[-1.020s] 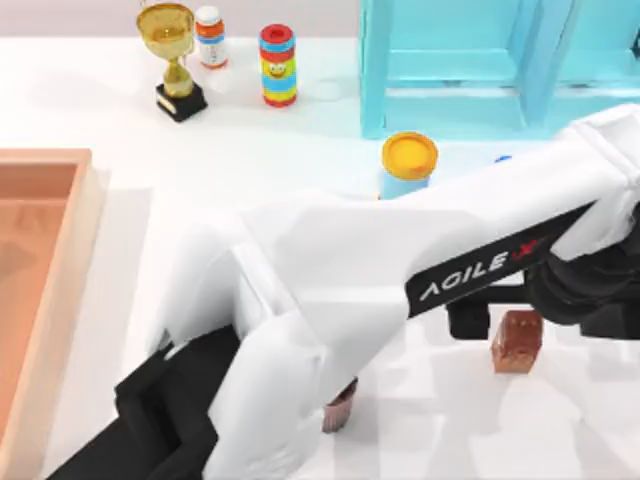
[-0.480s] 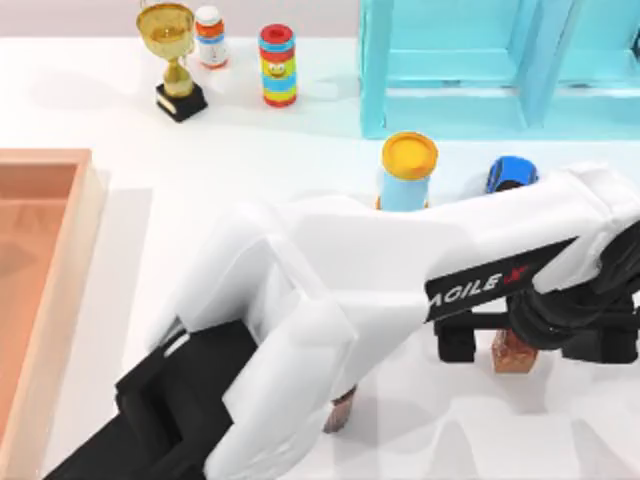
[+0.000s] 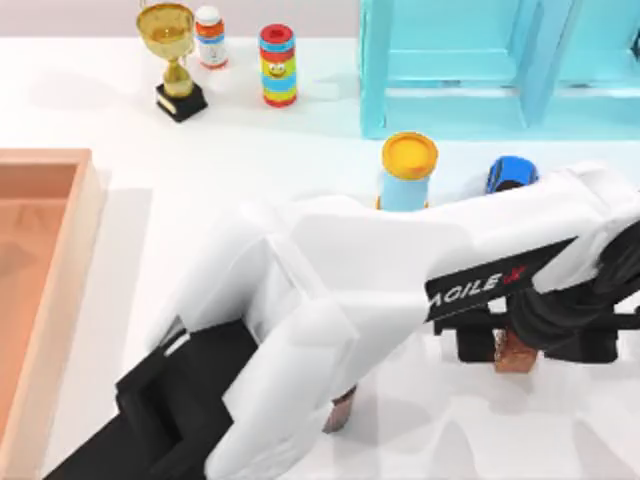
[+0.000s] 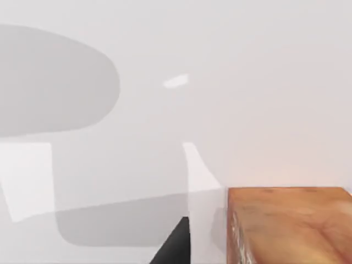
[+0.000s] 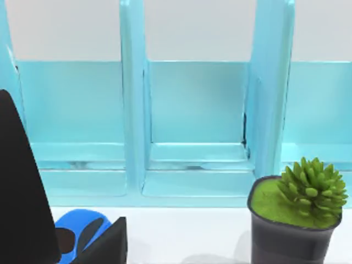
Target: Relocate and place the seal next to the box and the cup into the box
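Now the left arm reaches across the table from lower left to the right side, w/ the left gripper (image 3: 500, 345) down at the seal (image 3: 515, 352). One black finger (image 3: 470, 345) sits on the seal's left and dark gripper parts cover its right; looks like it's still closing on the seal, which stands on the white table (image 3: 300, 130). Left wrist view has the seal (image 4: 289, 225) close up, orange-brown and mottled. Cup (image 3: 340, 410) peeks out under the left arm near the bottom edge, well apart from the box (image 3: 70, 290) at the table's left. Blue cylinder w/ yellow lid (image 3: 409, 170) stands behind the arm, turquoise shelf (image 3: 470, 70) at the back. Right gripper (image 5: 66, 242) faces the shelf (image 5: 192, 126), a potted plant (image 5: 294, 217) nearby; can't tell its finger state
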`<action>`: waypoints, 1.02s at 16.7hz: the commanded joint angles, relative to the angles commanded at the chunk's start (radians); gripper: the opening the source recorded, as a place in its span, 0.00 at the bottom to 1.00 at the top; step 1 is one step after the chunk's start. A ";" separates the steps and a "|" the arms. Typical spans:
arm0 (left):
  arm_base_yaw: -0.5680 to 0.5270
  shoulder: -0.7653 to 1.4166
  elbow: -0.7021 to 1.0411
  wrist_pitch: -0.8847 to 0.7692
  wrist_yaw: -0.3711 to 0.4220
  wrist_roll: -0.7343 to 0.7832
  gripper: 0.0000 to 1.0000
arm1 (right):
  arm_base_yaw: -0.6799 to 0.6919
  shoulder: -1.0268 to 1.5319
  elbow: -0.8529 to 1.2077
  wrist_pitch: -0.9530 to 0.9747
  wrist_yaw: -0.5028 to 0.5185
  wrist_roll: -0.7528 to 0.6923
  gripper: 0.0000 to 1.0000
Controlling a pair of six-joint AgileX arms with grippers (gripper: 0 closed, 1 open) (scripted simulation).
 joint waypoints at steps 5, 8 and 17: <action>0.000 0.000 0.000 0.000 0.000 0.000 0.10 | 0.000 0.000 0.000 0.000 0.000 0.000 1.00; 0.000 0.000 0.000 0.000 0.000 0.000 0.00 | 0.000 0.000 0.000 0.000 0.000 0.000 1.00; 0.000 -0.016 -0.015 0.000 -0.001 0.006 0.00 | 0.000 0.000 0.000 0.000 0.000 0.000 1.00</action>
